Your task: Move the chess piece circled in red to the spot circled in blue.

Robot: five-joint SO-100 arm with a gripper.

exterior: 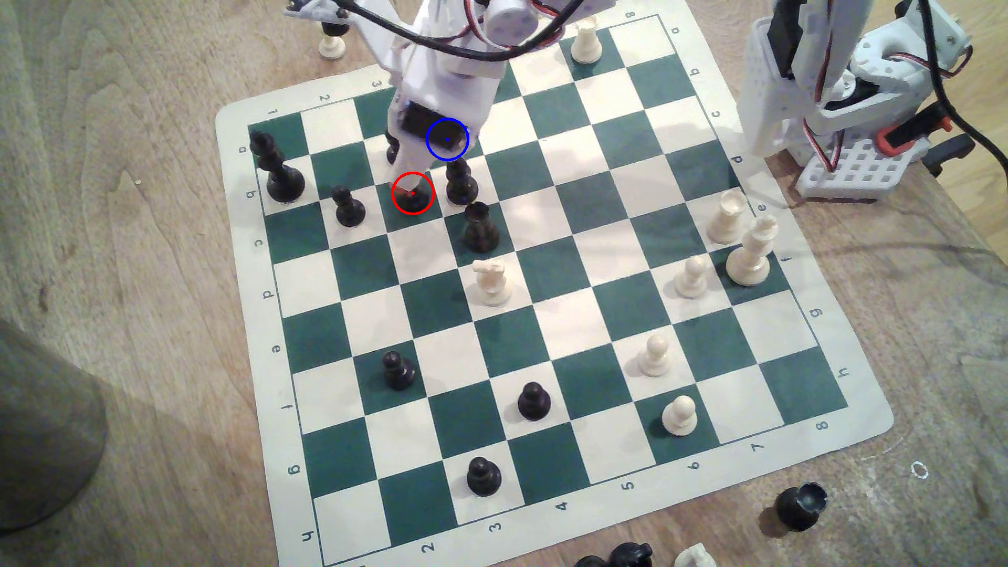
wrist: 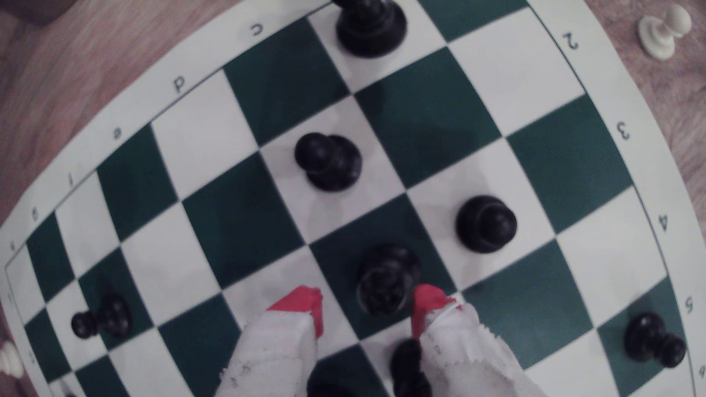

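Red-tipped white gripper (wrist: 368, 305) jaws spread apart, straddling black rook (wrist: 386, 278) without clear contact. Rook upright on red-ringed dark green square (exterior: 413, 203), between black pawn (exterior: 349, 207) at exterior view's left and another black piece (exterior: 461, 182) at its right. Blue-ringed spot (exterior: 447, 139) overlaid on arm, adjacent diagonally.

Worn wooden tabletop (exterior: 136, 261), pale grain, scuffed patches, soft warm light, grey shadow at corner
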